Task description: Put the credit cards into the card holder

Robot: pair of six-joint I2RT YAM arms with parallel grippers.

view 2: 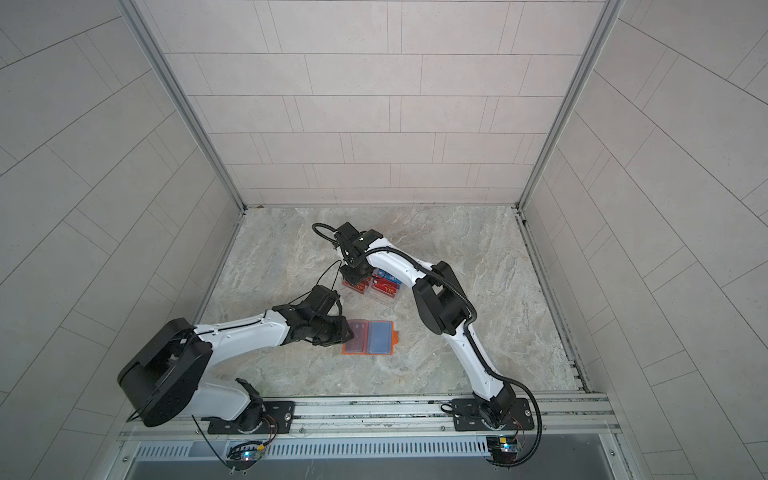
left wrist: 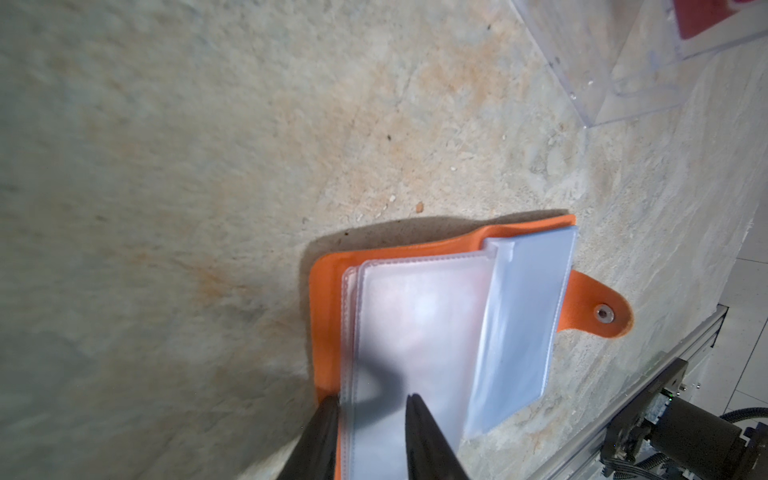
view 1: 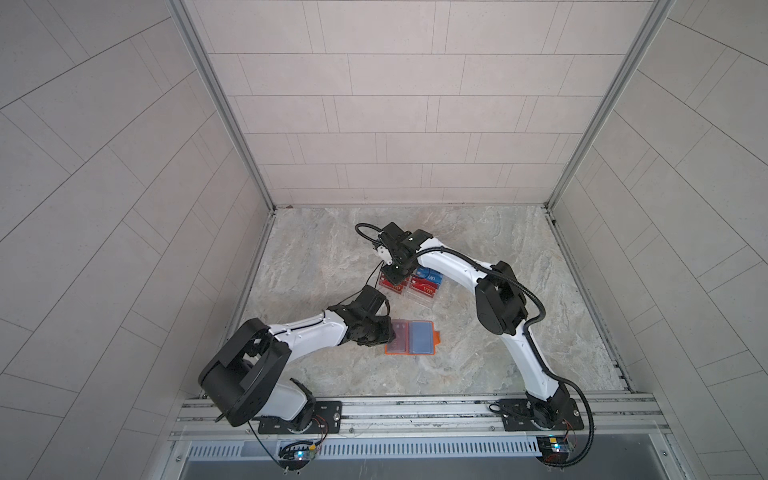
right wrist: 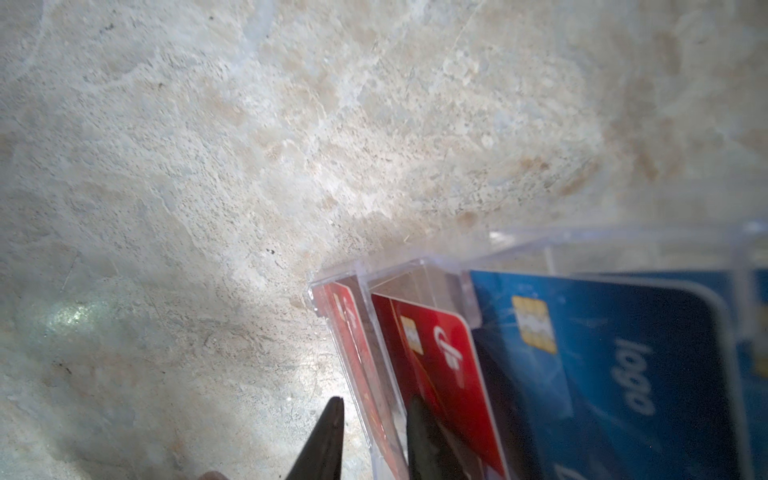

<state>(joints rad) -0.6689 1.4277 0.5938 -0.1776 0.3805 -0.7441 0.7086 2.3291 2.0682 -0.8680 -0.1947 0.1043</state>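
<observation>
The orange card holder (view 1: 430,351) (view 2: 388,352) (left wrist: 328,291) lies open on the marble table, its snap tab (left wrist: 602,311) pointing right. Its clear sleeves (left wrist: 415,324) look pinkish on the left page and bluish on the right. My left gripper (view 1: 388,332) (view 2: 348,332) (left wrist: 372,397) is at the holder's left edge, jaws apart: one fingertip rests by the orange border, the other on the top sleeve. Red credit cards (view 1: 424,286) (right wrist: 440,353) and blue credit cards (view 1: 428,274) (right wrist: 602,353) stand in clear racks. My right gripper (view 1: 392,277) (view 2: 355,277) (right wrist: 376,401) is open, straddling the rack's outer wall and a red card.
Two clear acrylic racks (view 1: 415,297) (right wrist: 415,266) (left wrist: 623,75) stand side by side behind the card holder. Aluminium rails (view 1: 415,409) run along the table's front edge, and tiled walls close in the other three sides.
</observation>
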